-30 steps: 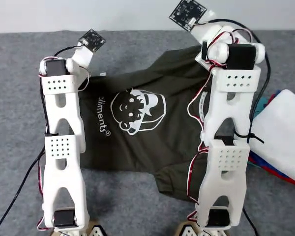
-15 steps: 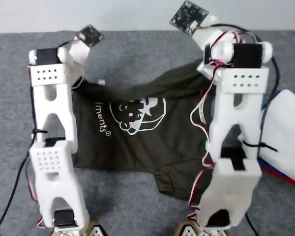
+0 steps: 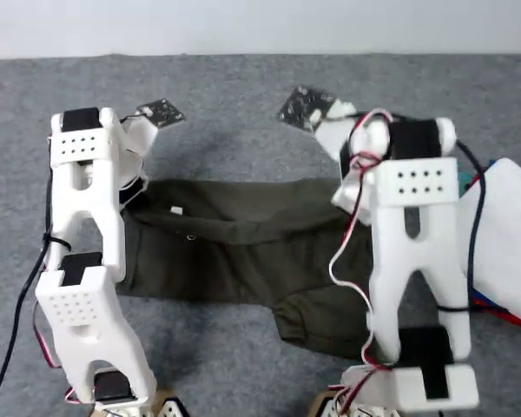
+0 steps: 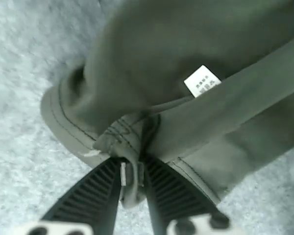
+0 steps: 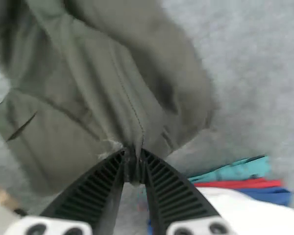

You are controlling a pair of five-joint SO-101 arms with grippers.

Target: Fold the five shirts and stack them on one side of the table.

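An olive-green shirt (image 3: 243, 239) lies across the middle of the grey table, its far half doubled over toward the near edge so the print is hidden. A white label (image 4: 202, 81) shows on the folded hem. My left gripper (image 4: 132, 178) is shut on a bunched corner of the green shirt (image 4: 186, 58) at its left end. At the right end my right gripper (image 5: 133, 169) is shut on a pinched fold of the same shirt (image 5: 112, 83). Both arms (image 3: 82, 226) (image 3: 412, 252) stand over the shirt's ends.
A stack of folded shirts (image 3: 512, 243), white on top with blue, red and teal layers (image 5: 235, 181) beneath, sits at the table's right side. Grey carpet-like table surface (image 3: 243, 113) lies bare beyond the shirt.
Both grippers pulled the shirt's far edge toward the near side, folding it over itself; the printed front, visible before, is now covered. Both arms drew back toward their bases.
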